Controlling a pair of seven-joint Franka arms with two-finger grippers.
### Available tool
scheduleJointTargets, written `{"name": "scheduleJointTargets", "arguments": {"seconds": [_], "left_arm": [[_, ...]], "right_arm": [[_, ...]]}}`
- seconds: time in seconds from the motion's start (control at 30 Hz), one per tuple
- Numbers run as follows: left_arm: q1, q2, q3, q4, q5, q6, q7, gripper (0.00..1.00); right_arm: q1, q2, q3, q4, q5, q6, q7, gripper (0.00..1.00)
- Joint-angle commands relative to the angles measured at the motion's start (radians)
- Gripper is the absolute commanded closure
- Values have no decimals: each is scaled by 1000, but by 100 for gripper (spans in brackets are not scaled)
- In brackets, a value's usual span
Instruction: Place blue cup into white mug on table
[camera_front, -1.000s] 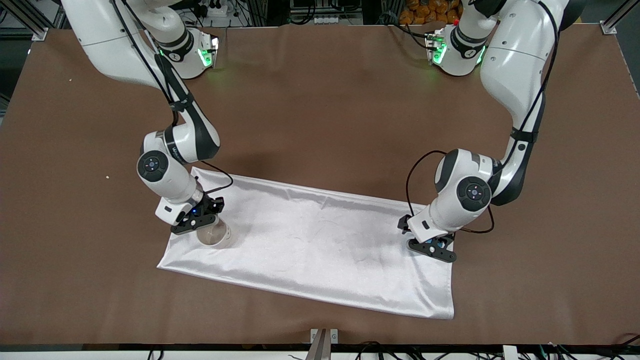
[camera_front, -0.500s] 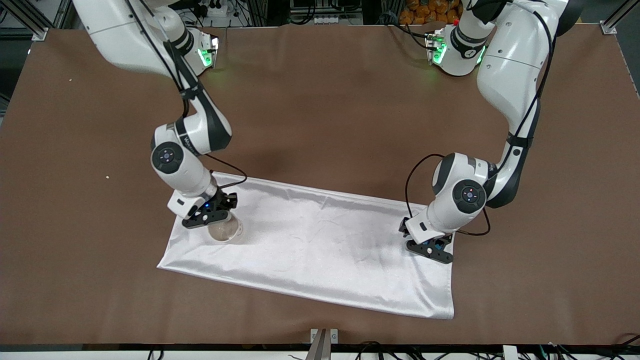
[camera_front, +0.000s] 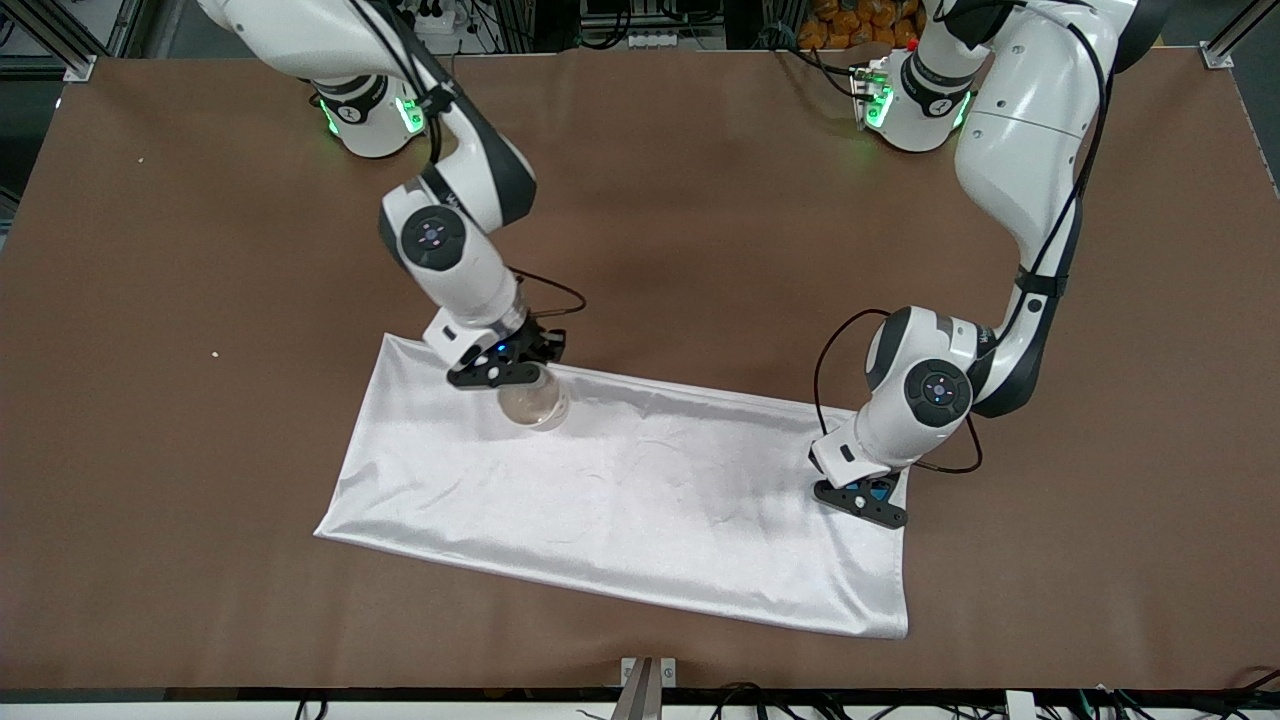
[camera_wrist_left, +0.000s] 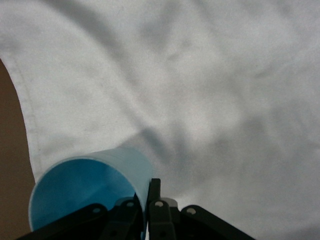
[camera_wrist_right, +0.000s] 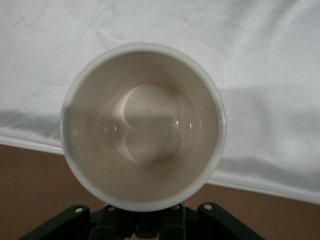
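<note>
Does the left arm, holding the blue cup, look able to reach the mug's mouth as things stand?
Probably yes. The cloth between them is bare, and the mug is empty, mouth up. But the right gripper clamps its rim and may crowd the left gripper and blue cup.

One white mug (camera_wrist_right: 144, 125), one blue cup (camera_wrist_left: 87, 187), one white cloth (camera_front: 640, 500), two arms.

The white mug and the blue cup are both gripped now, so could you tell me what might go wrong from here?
1. The right gripper pinches the white mug by one side of its rim, above the cloth; the mug could tilt or slip.
2. The left gripper pinches the blue cup by its wall, so its outer finger may strike the mug's rim on insertion.
</note>
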Motion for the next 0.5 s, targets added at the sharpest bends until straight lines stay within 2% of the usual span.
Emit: {"name": "scheduleJointTargets", "arguments": {"seconds": [0.0,0.3,0.47], "left_arm": [[0,-4,8,23,20,1,7,100],[1,-78,11,12,20,-13,1,100],[4,-156,11,-5,21,-105,-19,100]], "right_arm": [[73,-17,-1,-14,12,1,140,100],[231,-14,-4,-15,-19,9,298,100],[299,-6,-5,-19,-80,7,404,100]]}}
